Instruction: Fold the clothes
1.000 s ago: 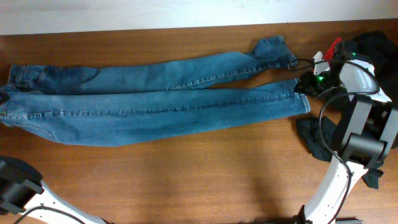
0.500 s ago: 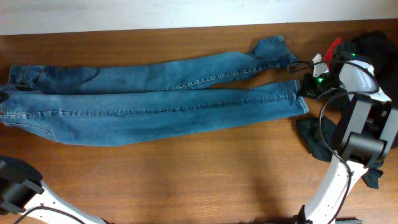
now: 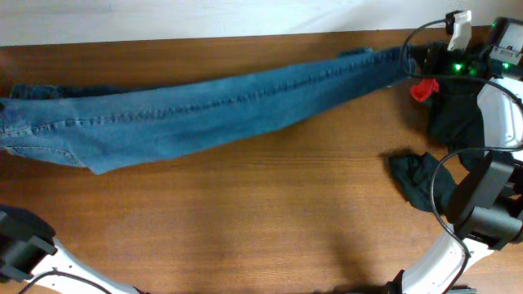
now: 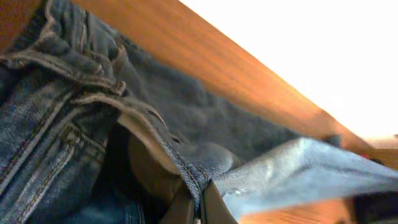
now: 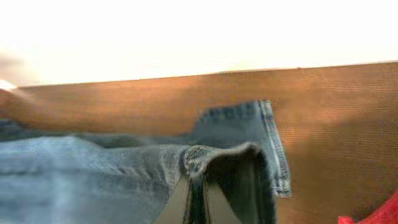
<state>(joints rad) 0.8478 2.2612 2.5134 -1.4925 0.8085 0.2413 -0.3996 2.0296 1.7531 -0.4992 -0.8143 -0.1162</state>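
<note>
The blue denim jeans [image 3: 204,110] stretch across the far half of the table, waist at the left edge and leg ends at the far right. My right gripper [image 3: 414,62] is shut on the hem of one leg [image 5: 205,155], held up off the wood. The other leg's hem [image 5: 264,134] lies flat behind it. In the left wrist view my left gripper [image 4: 199,210] is shut on the waistband seam [image 4: 180,168], with the jeans [image 4: 50,124] bunched around it. The left gripper does not show in the overhead view.
A black garment [image 3: 458,118] lies at the far right and a dark crumpled cloth [image 3: 417,184] sits nearer the front. A red object [image 3: 423,88] is beside the right gripper. The right arm [image 3: 490,196] rises along the right side. The table's far edge [image 3: 245,37] runs just behind the jeans.
My right gripper shut on the near leg's end, lifted it and carried it to the far right. The near leg now lies over the far leg, and the jeans form one narrower band.
</note>
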